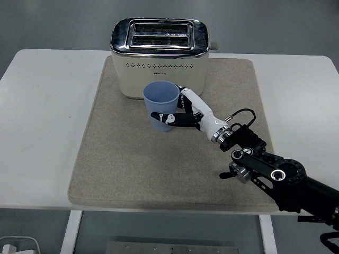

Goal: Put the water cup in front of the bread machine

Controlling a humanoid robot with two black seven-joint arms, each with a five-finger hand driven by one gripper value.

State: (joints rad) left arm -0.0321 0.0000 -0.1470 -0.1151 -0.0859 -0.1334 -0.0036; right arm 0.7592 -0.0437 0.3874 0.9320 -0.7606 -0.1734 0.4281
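A light blue water cup (161,100) stands upright on the grey mat (132,164), just in front of the cream and chrome bread machine (159,58). My right hand (180,112) comes in from the lower right and is shut on the cup, thumb across its front and fingers around its right side. Whether the cup's base touches the mat or hangs just above it I cannot tell. The left arm is out of view.
The mat lies on a white table (42,116). My right forearm (265,169) with its cable stretches over the mat's lower right part. The bread machine's lever (214,46) sticks out on its right side.
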